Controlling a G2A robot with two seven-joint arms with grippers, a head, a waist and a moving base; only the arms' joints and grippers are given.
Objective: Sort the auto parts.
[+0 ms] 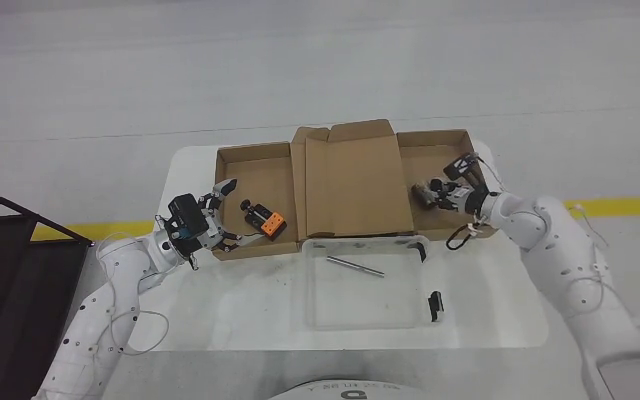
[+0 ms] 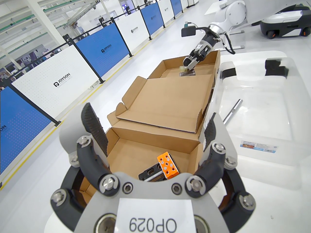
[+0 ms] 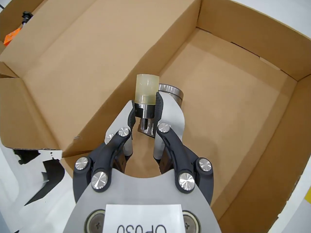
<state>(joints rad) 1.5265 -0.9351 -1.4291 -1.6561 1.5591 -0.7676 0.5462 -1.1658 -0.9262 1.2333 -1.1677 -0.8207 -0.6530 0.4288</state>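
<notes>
A white surface (image 1: 250, 310) carries an open cardboard box (image 3: 230, 86). The right jaws pinch a small capped steel stud (image 3: 145, 98) by its collar, close beside a metal ring (image 3: 173, 92). The stud looks rigid and likely slippery. The left jaws gape empty above an orange part (image 2: 167, 164).

left gripper (image 2: 150, 115): code tag (image 2: 151, 221); right gripper (image 3: 145, 107): code tag (image 3: 143, 221); panels (image 2: 80, 66): logos (image 2: 62, 80)

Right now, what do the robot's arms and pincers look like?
The left arm and right arm are white and rounded, with thin cables along them. The left pincer and right pincer each have two fingers with black ribbed pads, black links with silver bolts, a grey metal plate and a white label.
</notes>
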